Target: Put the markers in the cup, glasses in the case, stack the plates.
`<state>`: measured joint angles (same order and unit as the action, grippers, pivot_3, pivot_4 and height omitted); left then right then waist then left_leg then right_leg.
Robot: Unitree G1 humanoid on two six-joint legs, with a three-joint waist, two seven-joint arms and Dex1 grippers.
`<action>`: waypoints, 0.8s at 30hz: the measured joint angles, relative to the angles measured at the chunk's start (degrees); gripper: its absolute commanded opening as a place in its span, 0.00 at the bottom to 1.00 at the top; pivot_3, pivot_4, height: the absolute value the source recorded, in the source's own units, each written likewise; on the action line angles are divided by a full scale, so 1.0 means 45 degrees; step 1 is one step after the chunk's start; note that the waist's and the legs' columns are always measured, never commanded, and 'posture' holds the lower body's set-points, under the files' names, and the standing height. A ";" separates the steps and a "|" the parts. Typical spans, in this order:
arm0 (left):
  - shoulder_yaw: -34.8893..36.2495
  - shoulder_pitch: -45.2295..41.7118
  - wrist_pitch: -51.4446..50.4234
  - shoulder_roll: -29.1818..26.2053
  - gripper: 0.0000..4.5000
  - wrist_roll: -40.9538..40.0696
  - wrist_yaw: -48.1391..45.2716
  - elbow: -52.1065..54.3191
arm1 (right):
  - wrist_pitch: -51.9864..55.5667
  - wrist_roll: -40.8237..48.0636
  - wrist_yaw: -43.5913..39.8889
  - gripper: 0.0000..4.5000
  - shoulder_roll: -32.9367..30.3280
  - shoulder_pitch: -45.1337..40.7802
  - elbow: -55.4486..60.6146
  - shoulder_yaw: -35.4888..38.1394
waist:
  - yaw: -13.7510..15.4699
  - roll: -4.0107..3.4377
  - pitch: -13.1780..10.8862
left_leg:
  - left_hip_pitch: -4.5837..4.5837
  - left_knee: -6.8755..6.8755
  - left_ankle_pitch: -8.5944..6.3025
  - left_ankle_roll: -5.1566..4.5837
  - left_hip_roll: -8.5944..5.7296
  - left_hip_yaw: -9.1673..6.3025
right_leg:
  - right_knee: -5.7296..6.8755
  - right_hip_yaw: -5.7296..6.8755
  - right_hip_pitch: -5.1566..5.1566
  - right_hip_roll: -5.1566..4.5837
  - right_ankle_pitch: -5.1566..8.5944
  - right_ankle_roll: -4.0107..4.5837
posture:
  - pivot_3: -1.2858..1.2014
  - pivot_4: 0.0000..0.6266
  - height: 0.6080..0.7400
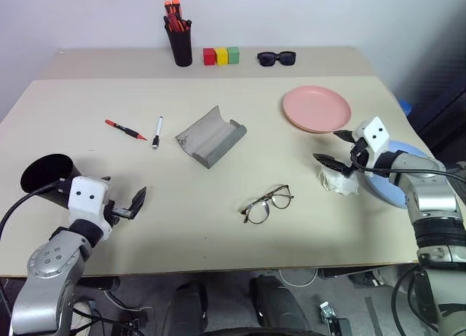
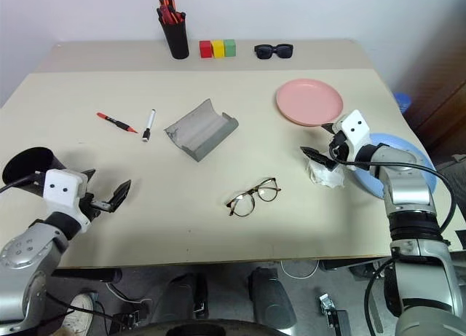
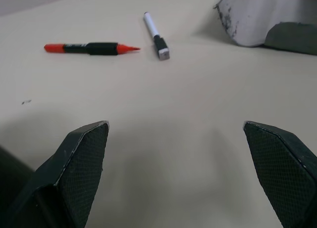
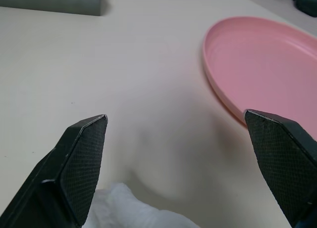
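No writing is readable. Both tools gape wide, empty: the left tool (image 1: 129, 203) lower left beside the cup (image 1: 45, 177), the right tool (image 1: 336, 149) at right above crumpled tissue (image 1: 338, 181). Markers (image 1: 142, 131), open case (image 1: 210, 137) and glasses (image 1: 266, 203) lie mid-tabletop (image 1: 80, 110); pink plate (image 1: 316, 108) upper right, blue plate (image 1: 397, 190) under the right arm.

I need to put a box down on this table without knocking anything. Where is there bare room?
The widest bare patch lies along the near edge, between the left gripper and the glasses. Another lies between the case and the pink plate. It is crowded on the right, around the right gripper, the crumpled tissue and the blue plate.
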<state>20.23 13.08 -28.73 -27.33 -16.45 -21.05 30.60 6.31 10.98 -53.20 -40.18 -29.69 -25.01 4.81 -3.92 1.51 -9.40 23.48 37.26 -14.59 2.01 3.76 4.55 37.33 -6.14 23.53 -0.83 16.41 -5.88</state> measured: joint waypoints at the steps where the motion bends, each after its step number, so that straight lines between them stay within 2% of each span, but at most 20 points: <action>1: 0.0032 -0.0001 -0.0013 0.0000 0.99 -0.0017 0.0016 0.0008 | -0.0004 -0.0019 -0.0001 1.00 0.0045 0.0000 -0.0008 -0.0019 | 0.0000 0.0000 0.0000 | 0.0000 0.0001 0.0000 0.0000 0.0000 0.0000 | 0.0000 0.0000 0.0000 0.0000 0.0000 0.0000 | 0.52 0.24 0.89; 12: 0.0149 -0.0455 -0.0152 0.0014 0.99 -0.0056 0.0289 0.0009 | 0.0168 -0.0168 0.0135 1.00 0.0572 -0.0138 0.0376 -0.0233 | -0.0005 0.0000 0.0000 | -0.0001 0.0001 0.0000 0.0000 0.0000 -0.0001 | 0.0001 0.0001 -0.0002 0.0002 -0.0009 -0.0017 | 0.52 0.24 0.89; 16: -0.0323 -0.0706 -0.0160 0.0126 0.99 -0.0010 0.0399 0.0004 | 0.0307 -0.0205 0.0326 1.00 0.1058 -0.0138 0.0867 -0.0576 | -0.0002 -0.0001 0.0000 | -0.0001 0.0001 0.0000 0.0000 0.0000 0.0000 | 0.0004 0.0001 -0.0001 0.0003 -0.0016 -0.0029 | 0.52 0.24 0.89; 21: -0.1027 -0.1926 -0.0567 0.0171 0.99 0.0238 0.0780 -0.0281 | 0.0873 -0.0173 0.0764 1.00 0.1487 -0.0087 0.2290 -0.0848 | 0.0078 0.0000 0.0000 | -0.0001 0.0010 0.0000 0.0001 -0.0003 -0.0005 | 0.0005 0.0002 -0.0007 0.0004 -0.0018 -0.0032 | 0.52 0.24 0.89; 24: -0.1521 -0.3296 -0.1457 0.0712 0.99 0.0424 0.1488 -0.1004 | 0.1400 -0.0161 0.1180 1.00 0.1977 0.0072 0.3402 -0.1060 | 0.0127 0.0000 0.0002 | 0.0000 0.0015 0.0000 0.0000 -0.0004 -0.0011 | 0.0015 0.0005 -0.0007 0.0010 -0.0021 -0.0037 | 0.52 0.24 0.89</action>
<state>13.38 -1.75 -35.29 -24.13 -14.54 -14.35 26.08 12.61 10.26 -47.89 -31.29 -29.37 -9.70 0.03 -3.35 1.51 -9.39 23.48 37.33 -14.59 2.01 3.74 4.50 37.40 -6.11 23.50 -0.78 16.32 -6.05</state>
